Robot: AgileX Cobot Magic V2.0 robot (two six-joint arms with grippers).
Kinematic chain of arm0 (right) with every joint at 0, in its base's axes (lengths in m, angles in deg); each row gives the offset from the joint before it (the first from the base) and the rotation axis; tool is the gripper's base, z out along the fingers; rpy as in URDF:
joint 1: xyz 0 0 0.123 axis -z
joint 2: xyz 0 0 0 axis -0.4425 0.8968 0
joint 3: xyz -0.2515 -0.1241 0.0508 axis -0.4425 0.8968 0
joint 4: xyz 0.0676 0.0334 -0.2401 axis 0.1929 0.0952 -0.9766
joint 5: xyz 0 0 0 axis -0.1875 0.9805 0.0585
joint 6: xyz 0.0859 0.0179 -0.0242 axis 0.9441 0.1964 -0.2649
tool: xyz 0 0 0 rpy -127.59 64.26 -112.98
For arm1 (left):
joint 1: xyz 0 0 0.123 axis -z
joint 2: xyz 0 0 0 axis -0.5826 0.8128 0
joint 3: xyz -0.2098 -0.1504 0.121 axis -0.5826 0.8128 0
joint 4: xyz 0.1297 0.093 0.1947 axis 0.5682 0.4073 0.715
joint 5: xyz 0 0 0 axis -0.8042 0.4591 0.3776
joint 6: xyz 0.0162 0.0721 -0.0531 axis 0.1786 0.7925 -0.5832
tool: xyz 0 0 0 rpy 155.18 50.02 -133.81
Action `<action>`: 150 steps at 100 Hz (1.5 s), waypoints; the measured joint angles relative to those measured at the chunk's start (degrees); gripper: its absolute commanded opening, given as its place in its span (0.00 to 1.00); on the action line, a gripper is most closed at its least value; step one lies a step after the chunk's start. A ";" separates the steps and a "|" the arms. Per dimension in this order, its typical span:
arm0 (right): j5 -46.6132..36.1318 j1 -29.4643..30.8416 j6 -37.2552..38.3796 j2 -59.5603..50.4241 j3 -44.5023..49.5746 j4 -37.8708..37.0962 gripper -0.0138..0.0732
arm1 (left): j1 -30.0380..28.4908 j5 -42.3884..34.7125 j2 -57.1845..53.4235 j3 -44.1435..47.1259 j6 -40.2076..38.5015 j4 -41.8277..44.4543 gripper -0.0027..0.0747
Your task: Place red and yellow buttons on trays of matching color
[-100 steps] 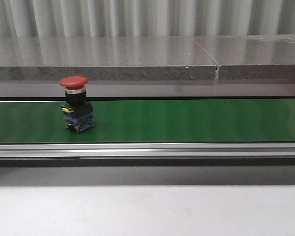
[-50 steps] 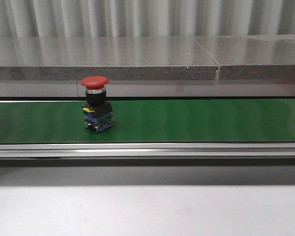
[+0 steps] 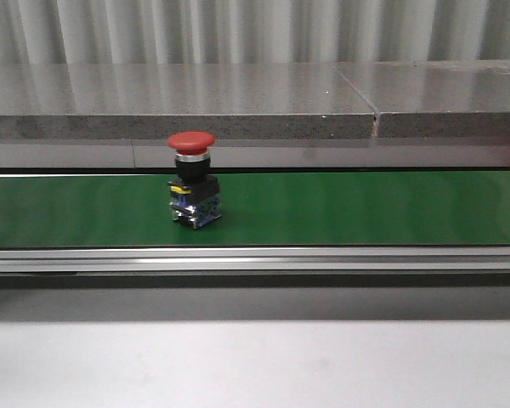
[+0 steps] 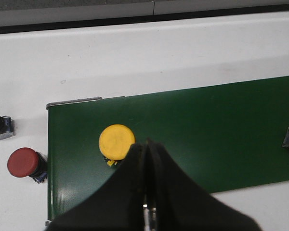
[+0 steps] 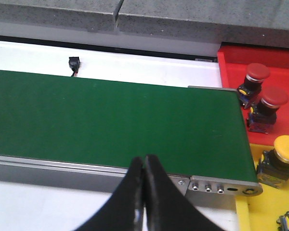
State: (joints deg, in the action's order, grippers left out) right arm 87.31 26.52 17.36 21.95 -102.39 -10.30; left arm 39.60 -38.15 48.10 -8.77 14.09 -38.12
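Both my claws are pressed together and empty: the left claw (image 4: 147, 159) over the belt (image 4: 207, 134) beside a yellow button (image 4: 116, 142), the right claw (image 5: 144, 180) near the red tray (image 5: 279, 55). A red button (image 3: 192, 180) stands upright on the belt. If the belt is running, I think I could miss it, or tip it.
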 measured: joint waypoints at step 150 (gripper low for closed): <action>10.45 -0.44 -0.93 5.77 -10.30 0.00 0.06 | 4.62 -8.40 -43.24 33.51 -0.10 0.99 0.01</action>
State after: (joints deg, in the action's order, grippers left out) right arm 97.76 26.07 16.43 27.72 -112.69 -10.30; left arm 44.21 -46.55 4.86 24.74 13.99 -37.13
